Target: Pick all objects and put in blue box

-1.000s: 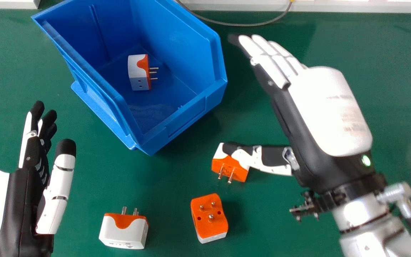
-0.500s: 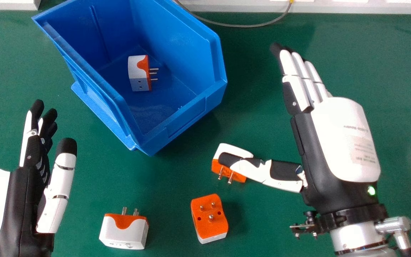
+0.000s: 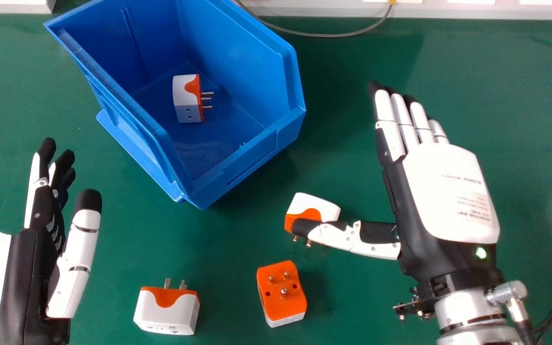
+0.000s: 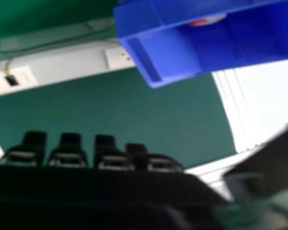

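Far left, the left hand (image 3: 22, 268) sits wide, fingers straight towards the far edge of the table (image 3: 352, 302). Next along, on the table's near side, a white adaptor (image 3: 166, 314) has its prongs facing that edge. Up beyond it stands the blue box (image 3: 252, 155), one adaptor inside (image 3: 187, 100), so there's a score on the board. Back near, the orange-faced adaptor (image 3: 281, 292) lies prongs up.

And here's the likely target: the slanted adaptor (image 3: 312, 206), between the box's near corner and the right hand (image 3: 448, 191). It lies left of that palm, long axis running crosswise, its right end angled a little nearer the robot. The right hand is clearly closer. It's wide and holding nothing: back up, fingers out straight for the far edge, thumb (image 3: 352, 237) stretched left over the prong side; touching or not, I can't tell. The palm probably needs to come left before any squeeze.
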You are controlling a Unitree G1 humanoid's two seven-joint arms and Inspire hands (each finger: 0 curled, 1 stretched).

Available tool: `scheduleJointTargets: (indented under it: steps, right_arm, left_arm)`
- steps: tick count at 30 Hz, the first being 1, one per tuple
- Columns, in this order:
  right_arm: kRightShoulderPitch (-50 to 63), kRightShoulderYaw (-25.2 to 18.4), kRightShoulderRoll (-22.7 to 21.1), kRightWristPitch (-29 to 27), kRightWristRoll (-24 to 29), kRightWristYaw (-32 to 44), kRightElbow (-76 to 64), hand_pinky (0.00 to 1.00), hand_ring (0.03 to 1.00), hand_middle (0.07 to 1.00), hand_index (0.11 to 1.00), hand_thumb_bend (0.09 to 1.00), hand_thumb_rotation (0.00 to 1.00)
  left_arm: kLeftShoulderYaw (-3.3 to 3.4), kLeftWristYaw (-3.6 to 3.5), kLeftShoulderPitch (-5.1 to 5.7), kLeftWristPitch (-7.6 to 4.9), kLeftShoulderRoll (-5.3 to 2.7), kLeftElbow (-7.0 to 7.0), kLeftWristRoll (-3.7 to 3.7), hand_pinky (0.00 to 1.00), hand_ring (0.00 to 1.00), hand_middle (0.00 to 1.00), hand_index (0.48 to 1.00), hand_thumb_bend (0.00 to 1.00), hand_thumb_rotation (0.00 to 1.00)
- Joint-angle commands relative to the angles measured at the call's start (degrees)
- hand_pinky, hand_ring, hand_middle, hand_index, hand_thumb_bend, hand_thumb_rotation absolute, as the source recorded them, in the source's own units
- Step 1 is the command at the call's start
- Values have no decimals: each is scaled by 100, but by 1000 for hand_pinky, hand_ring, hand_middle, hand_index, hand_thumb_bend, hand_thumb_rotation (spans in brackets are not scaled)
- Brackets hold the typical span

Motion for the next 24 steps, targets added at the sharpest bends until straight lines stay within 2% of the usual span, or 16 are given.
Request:
scheduleJointTargets:
  steps: [1, 6, 10, 12, 14, 17, 19, 22, 24]
  right_arm:
    - [-99, 3, 23, 38, 18, 48, 17, 999, 1000, 1000, 1000, 810, 824]
    - [-215, 14, 23, 92, 12, 115, 157, 1000, 1000, 1000, 1000, 818, 773]
    - [-296, 26, 76, 123, 166, 129, 188, 963, 1000, 1000, 1000, 815, 664]
    - [-323, 32, 115, 126, 263, 112, 223, 924, 997, 1000, 997, 817, 612]
    - [-338, 31, 152, 114, 397, 88, 267, 924, 997, 1000, 997, 817, 612]
    - [-379, 30, 172, 92, 516, 51, 366, 830, 944, 953, 937, 834, 573]
    - [-417, 31, 189, 103, 595, 51, 426, 772, 899, 908, 889, 842, 551]
    - [-488, 41, 186, 119, 618, 40, 527, 709, 844, 856, 833, 845, 507]
    - [-541, 57, 139, 116, 570, 35, 602, 691, 829, 843, 821, 847, 496]
  left_arm:
    - [-6, 21, 21, -7, 2, -173, 19, 999, 964, 968, 992, 421, 948]
    - [-22, 10, 31, 14, -6, -201, 4, 1000, 966, 971, 993, 436, 957]
    - [-21, -6, 47, 20, 0, -209, -22, 1000, 971, 973, 996, 440, 964]
    - [-21, 1, 70, 84, -1, -250, 5, 1000, 973, 974, 996, 441, 965]
    - [-24, 25, 81, 115, -15, -291, 43, 1000, 973, 974, 996, 441, 965]
    - [-18, 12, 78, 136, -2, -314, 25, 1000, 976, 977, 998, 455, 969]
    - [-15, 2, 65, 120, -2, -294, -13, 1000, 975, 977, 999, 457, 970]
    - [-35, 4, 102, 236, -20, -383, -18, 1000, 972, 976, 998, 461, 968]
    - [-48, -15, 109, 249, -20, -414, -48, 1000, 976, 977, 999, 463, 967]
